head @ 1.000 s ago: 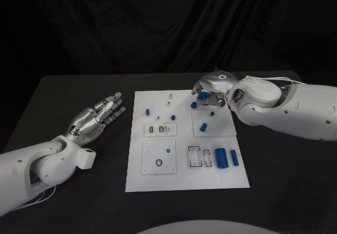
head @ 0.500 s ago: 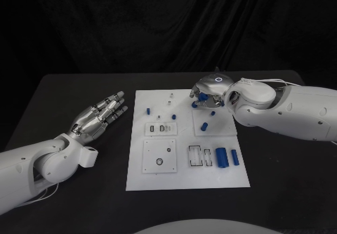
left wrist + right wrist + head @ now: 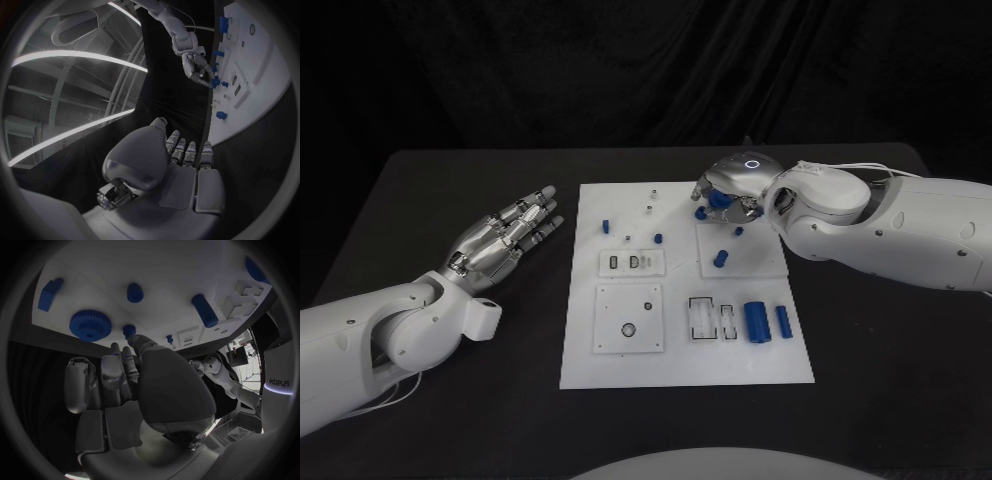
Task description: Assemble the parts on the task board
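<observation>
So the right hand [image 3: 728, 192] is over the far right corner of the task board [image 3: 678, 372], fingertips right by a small blue peg [image 3: 129, 330], with the blue gear [image 3: 90, 325] lying free on the board just beside it. Can't tell if it's actually pinching the peg. Looks like the gear-and-peg step to me. Next move needs a firm pinch first. Left hand [image 3: 501, 239] hovers over the tabletop, fingers spread, holding nothing.
</observation>
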Action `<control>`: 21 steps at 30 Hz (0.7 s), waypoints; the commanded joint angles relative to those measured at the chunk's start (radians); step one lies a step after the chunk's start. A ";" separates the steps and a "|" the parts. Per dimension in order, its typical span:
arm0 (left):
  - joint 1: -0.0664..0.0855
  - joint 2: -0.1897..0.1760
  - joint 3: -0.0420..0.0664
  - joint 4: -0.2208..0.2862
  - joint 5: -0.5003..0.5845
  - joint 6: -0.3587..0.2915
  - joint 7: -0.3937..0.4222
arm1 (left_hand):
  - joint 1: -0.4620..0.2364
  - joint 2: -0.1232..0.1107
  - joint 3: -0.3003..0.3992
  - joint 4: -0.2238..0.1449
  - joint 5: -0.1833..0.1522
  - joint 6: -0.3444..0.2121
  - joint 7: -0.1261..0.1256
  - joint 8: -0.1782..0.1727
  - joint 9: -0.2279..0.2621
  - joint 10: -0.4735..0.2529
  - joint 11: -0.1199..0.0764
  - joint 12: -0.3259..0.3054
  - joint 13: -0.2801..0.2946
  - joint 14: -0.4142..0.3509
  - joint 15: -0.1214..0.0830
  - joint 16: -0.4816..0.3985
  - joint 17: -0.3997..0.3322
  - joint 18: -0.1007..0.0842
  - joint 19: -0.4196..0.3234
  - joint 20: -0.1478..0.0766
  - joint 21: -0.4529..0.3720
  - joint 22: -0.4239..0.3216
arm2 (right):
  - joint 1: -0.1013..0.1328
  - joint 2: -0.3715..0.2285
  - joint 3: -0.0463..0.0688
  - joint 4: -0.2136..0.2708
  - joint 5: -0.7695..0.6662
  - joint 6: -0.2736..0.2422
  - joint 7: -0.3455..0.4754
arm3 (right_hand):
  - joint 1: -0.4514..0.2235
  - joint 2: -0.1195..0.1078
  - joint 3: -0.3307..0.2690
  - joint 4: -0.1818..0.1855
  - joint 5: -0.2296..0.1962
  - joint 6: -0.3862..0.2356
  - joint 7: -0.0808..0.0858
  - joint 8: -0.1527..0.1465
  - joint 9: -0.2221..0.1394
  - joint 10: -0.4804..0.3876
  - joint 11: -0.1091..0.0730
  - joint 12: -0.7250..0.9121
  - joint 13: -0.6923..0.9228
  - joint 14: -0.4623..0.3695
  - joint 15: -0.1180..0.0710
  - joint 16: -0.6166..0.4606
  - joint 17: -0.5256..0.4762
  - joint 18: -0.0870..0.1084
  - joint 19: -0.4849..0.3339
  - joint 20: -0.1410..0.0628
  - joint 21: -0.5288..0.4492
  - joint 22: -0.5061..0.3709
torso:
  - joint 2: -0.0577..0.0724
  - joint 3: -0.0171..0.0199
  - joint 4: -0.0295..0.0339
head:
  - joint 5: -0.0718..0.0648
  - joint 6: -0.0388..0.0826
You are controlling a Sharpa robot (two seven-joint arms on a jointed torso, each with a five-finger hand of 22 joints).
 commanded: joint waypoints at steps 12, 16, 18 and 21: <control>0.002 0.004 -0.002 -0.006 -0.001 0.021 0.162 | 0.009 -0.002 0.012 -0.004 0.006 -0.003 0.008 0.000 0.001 -0.001 0.006 0.002 0.000 -0.001 0.011 0.004 0.001 0.012 0.001 0.008 0.005 0.001 | -0.003 -0.020 0.001 0.015 0.026 -0.015 0.019 | -0.019 0.000 0.009 -0.034 -0.014 -0.029 0.002 -0.024 -0.003 -0.099 0.014 -0.045 -0.001 -0.015 0.010 -0.016 -0.015 0.002 -0.022 0.007 -0.021 -0.020 | -0.001 0.0002 0.0007 | 0.001 -0.002; 0.002 0.004 -0.002 -0.006 -0.001 0.022 0.161 | 0.009 -0.002 0.015 -0.006 0.007 -0.003 0.008 0.000 0.001 -0.001 0.006 0.002 0.000 0.000 0.013 0.005 0.001 0.012 0.001 0.009 0.005 0.001 | -0.004 -0.028 0.001 0.020 0.027 -0.013 0.020 | -0.032 0.005 0.003 -0.037 -0.053 -0.033 0.002 -0.028 -0.003 -0.091 0.014 -0.038 0.001 -0.014 0.012 -0.015 -0.011 0.002 -0.021 0.009 -0.021 -0.018 | -0.001 -0.0004 0.0001 | 0.001 -0.001; 0.002 0.003 -0.002 -0.006 -0.001 0.022 0.160 | 0.009 -0.002 0.015 -0.006 0.007 -0.003 0.008 0.000 0.001 -0.001 0.006 0.002 0.000 0.000 0.013 0.005 0.001 0.012 0.001 0.009 0.005 0.001 | -0.005 -0.029 0.001 0.020 0.028 -0.009 0.019 | -0.037 0.008 -0.001 -0.040 -0.076 -0.032 0.002 -0.028 -0.002 -0.087 0.014 -0.034 0.001 -0.014 0.013 -0.014 -0.009 0.002 -0.020 0.010 -0.021 -0.016 | -0.001 -0.0008 0.0001 | 0.000 -0.001; 0.002 0.002 -0.003 -0.007 -0.001 0.023 0.157 | 0.009 -0.002 0.017 -0.007 0.008 -0.003 0.008 0.000 0.001 -0.001 0.006 0.002 0.000 0.000 0.013 0.005 0.001 0.012 0.001 0.010 0.005 0.001 | -0.007 -0.027 0.001 0.017 0.028 -0.002 0.019 | -0.040 0.012 -0.003 -0.044 -0.094 -0.029 0.001 -0.028 0.000 -0.077 0.012 -0.026 0.002 -0.014 0.013 -0.015 -0.009 0.002 -0.019 0.010 -0.022 -0.016 | -0.001 -0.0007 -0.0010 | 0.003 -0.002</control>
